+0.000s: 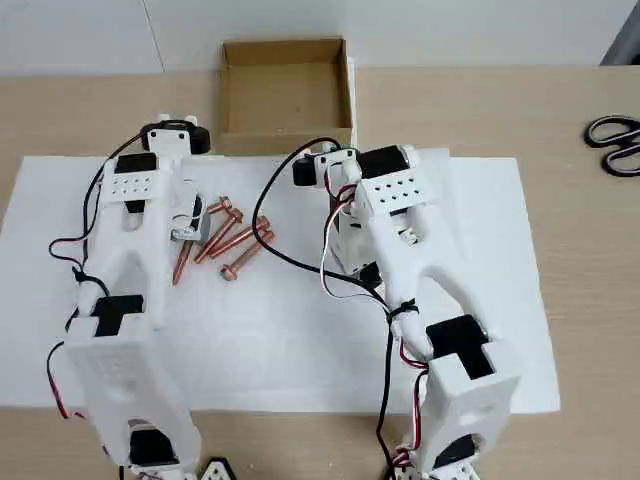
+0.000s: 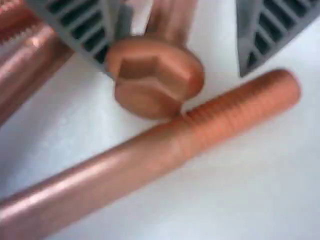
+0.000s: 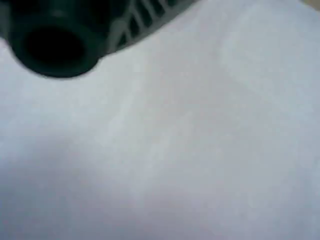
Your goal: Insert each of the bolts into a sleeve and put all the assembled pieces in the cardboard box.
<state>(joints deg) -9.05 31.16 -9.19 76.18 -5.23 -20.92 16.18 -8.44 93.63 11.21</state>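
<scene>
Several copper bolts (image 1: 232,238) lie in a loose cluster on the white sheet (image 1: 300,340). My left gripper (image 2: 175,70) is open right over them, its grey fingers (image 2: 82,25) standing on either side of one bolt's hexagonal head (image 2: 155,80); one finger touches the head. Another bolt (image 2: 150,160) lies across just beside it. In the high view the left gripper (image 1: 190,222) sits at the cluster's left edge. My right gripper (image 1: 350,245) points down at the sheet's middle, holding a black sleeve (image 3: 50,47) against a grey finger (image 3: 145,17), its bore facing the camera.
The open cardboard box (image 1: 285,60) stands at the back, just beyond the sheet between the two arms. Scissors (image 1: 615,145) lie at the far right on the wooden table. The sheet's front half is bare.
</scene>
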